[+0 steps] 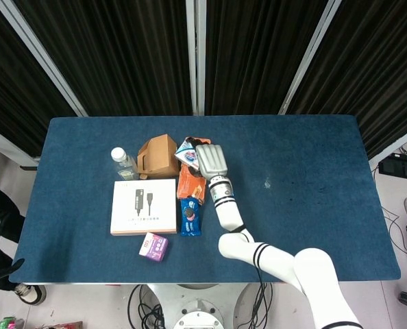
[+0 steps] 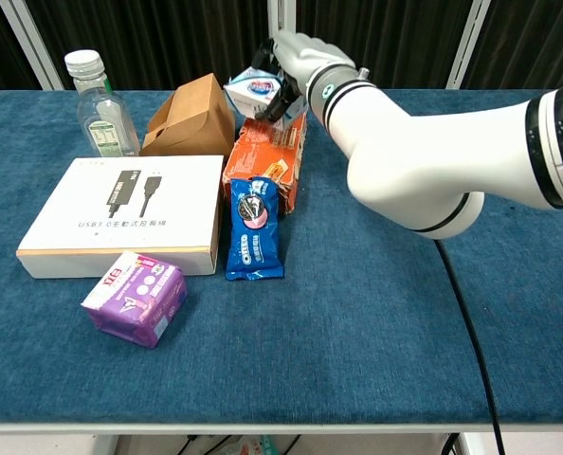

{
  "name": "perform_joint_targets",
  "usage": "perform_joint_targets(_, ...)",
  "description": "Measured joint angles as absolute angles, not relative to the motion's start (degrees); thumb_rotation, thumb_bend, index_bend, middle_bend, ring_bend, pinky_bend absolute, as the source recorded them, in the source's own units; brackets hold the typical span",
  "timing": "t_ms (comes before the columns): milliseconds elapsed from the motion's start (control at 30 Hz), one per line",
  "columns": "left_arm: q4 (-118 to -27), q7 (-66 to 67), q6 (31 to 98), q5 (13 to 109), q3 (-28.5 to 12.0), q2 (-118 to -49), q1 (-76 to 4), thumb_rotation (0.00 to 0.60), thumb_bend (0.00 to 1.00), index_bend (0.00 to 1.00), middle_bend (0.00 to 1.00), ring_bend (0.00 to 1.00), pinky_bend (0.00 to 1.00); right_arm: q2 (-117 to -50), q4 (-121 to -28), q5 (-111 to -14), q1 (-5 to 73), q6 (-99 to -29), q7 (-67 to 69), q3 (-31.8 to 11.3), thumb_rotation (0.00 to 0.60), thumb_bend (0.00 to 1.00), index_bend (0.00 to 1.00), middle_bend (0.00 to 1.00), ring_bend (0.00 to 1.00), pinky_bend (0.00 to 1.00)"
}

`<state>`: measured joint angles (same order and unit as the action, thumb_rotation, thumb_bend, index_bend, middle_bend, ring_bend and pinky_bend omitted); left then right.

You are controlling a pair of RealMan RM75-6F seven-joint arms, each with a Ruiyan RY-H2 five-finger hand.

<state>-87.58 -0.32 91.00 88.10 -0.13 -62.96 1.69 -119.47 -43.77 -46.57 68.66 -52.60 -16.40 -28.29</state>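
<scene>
Blue table holds snacks; right hand grips a white-blue packet above the orange pack.

Seven things in all — one of each kind.
One bottle, brown carton, white USB box, purple packet, blue cookie pack, orange box — and a white-blue packet.

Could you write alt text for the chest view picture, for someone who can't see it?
A white robot arm's right hand holds a small white-and-blue packet, lifted above an orange snack pack, on a blue cloth table. Nearby lie a brown cardboard box, a clear plastic bottle, a flat white box, a blue biscuit pack and a purple packet.
</scene>
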Motion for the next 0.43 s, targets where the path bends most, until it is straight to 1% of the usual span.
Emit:
perform_joint_targets(67, -87.6, -0.4, 91.0, 88.0, -0.2, -63.0, 1.7, 0.599, 0.04, 0.07, 0.06, 0.13, 0.23, -118.5, -45.2, -48.4, 68.1, -54.2, -15.0, -28.2, 0.6, 0.45, 0.4, 0.5, 0.47, 0.57)
perform_joint_targets(167, -87.7, -0.3, 91.2, 87.9, -0.4, -63.0, 1.7, 0.599, 0.04, 0.07, 0.06, 0.13, 0.23, -116.1, -49.7, -51.5, 66.8, -57.1, -12.8, -28.1, 0.6, 0.45, 0.4, 0.5, 0.47, 0.57)
perform_joint_targets(267, -88.2, 0.0, 91.4, 88.2, -0.4, -63.0, 1.7, 0.598, 0.04, 0.08, 0.06, 0.13, 0.23, -112.5, -56.7, -55.3, 64.6, -60.9, -10.4, -27.9, 0.6, 0.45, 0.41, 0.5, 0.47, 0.57)
perform_joint_targets(433, -89.6, 1.6, 91.5, 88.8, -0.4, -62.8, 1.5, 0.599, 0.04, 0.08, 0.06, 0.13, 0.23, -104.9, -71.8, -62.7, 59.2, -68.7, -6.0, -27.2, 0.6, 0.45, 0.41, 0.5, 0.47, 0.57)
